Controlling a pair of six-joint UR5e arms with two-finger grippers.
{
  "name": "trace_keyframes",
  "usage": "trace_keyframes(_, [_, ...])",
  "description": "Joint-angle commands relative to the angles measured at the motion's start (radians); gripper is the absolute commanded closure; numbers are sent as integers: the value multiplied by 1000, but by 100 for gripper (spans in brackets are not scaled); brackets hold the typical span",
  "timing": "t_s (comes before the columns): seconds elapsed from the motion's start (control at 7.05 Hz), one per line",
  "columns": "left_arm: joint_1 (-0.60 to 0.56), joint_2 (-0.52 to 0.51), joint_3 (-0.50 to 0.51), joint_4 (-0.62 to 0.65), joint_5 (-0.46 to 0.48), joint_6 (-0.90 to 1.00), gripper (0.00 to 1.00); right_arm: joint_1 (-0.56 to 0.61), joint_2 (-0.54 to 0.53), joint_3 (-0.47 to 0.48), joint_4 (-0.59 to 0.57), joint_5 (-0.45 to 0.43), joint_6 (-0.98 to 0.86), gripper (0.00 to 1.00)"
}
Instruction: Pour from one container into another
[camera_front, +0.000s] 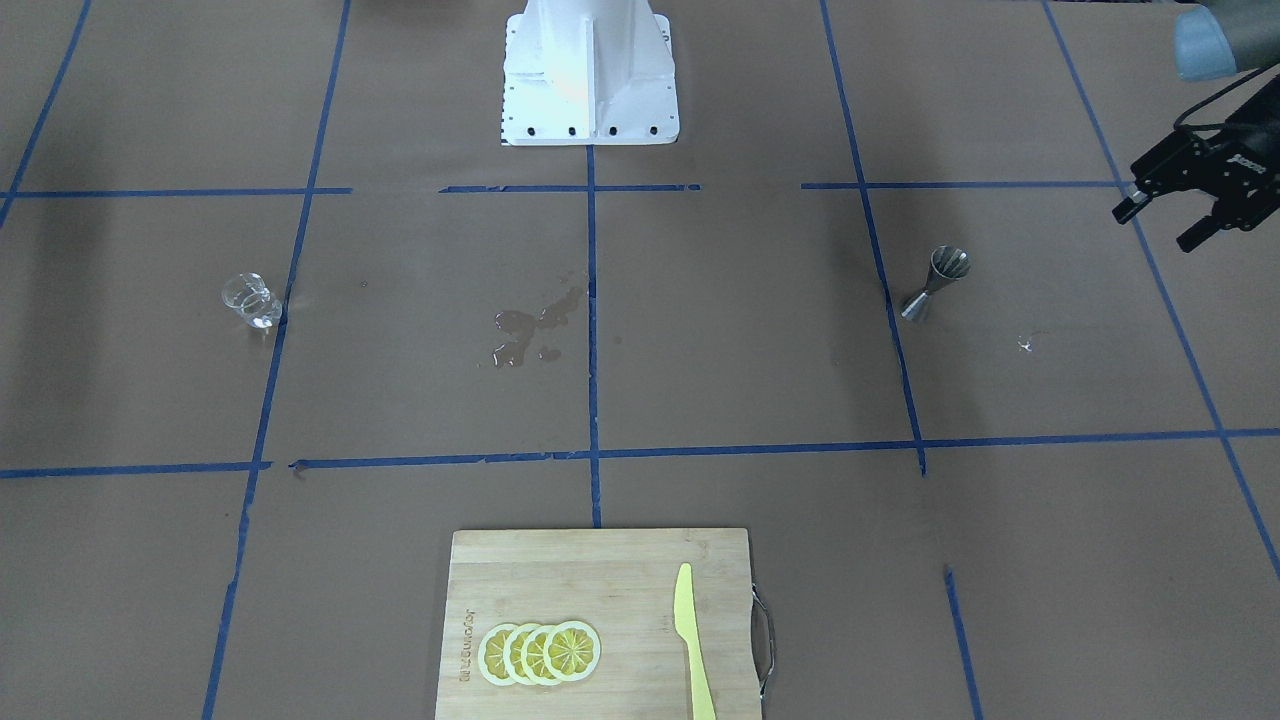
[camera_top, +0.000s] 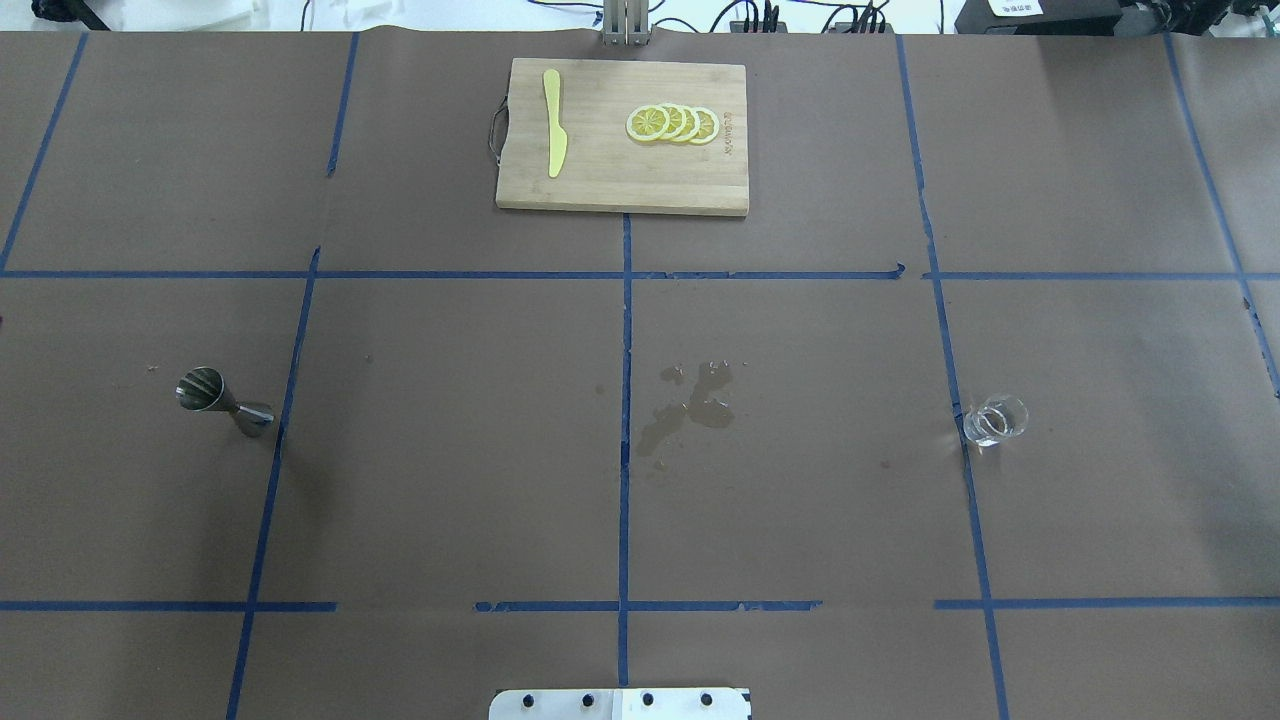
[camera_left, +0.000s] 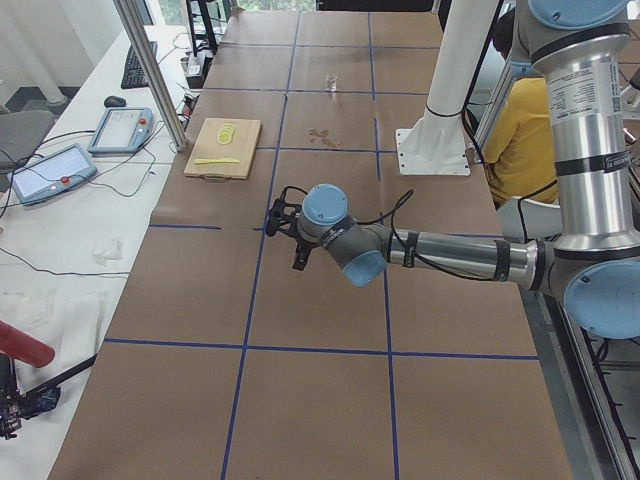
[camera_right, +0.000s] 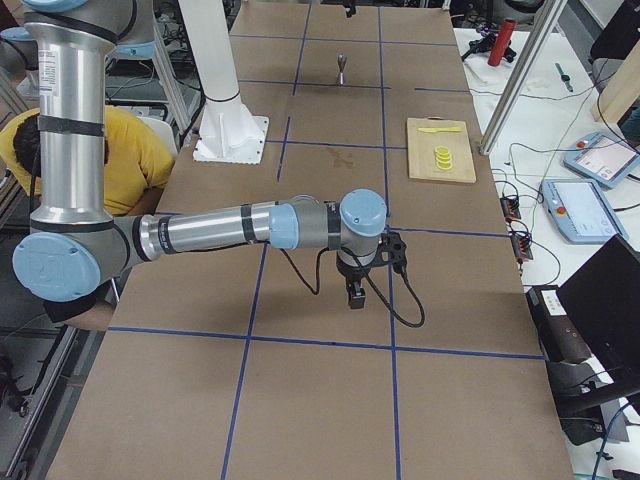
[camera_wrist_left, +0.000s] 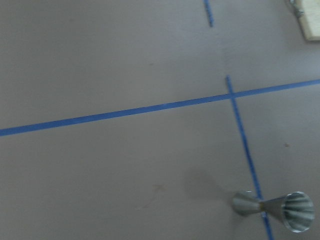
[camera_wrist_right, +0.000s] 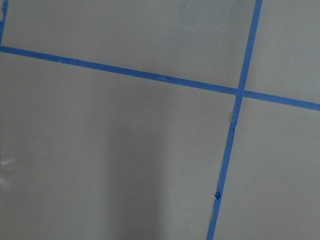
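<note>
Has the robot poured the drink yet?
Not yet. Done: nothing clear; the glass cup and the jigger stand far apart, with a wet spill between them. In hand: nothing; the left gripper hangs open and empty near the jigger. Left: grasp the glass cup, carry it over, pour.

Brown-papered table (camera_top: 450, 480), blue tape grid (camera_top: 624, 500) — white side desk (camera_left: 110, 215).

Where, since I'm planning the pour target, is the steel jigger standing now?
In the overhead view the jigger stands upright on the robot's left side, just left of a blue tape line, far from the glass cup.
</note>
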Motion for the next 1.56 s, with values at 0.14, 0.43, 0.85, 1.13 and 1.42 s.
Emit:
trace_keyframes(0.14, [281,148,-118,-197,331,-158,0,-13,8,2,23,1,-1,0])
trace_keyframes(0.43, [494,156,-148,-198,607,-268,0,-16,-9,-4,115,0,1,0])
trace_keyframes(0.85, [833,159,-160,-195,1047,-499,0,-18,-7,-4,117,0,1,0])
trace_keyframes(1.13, [984,169,-160,-192,1334,-561,0,-19,-7,-4,118,-2,-2,0])
trace_keyframes(1.42, [1053,172,-128,-189,1558,-616,0,-19,-6,-6,120,-3,-2,0])
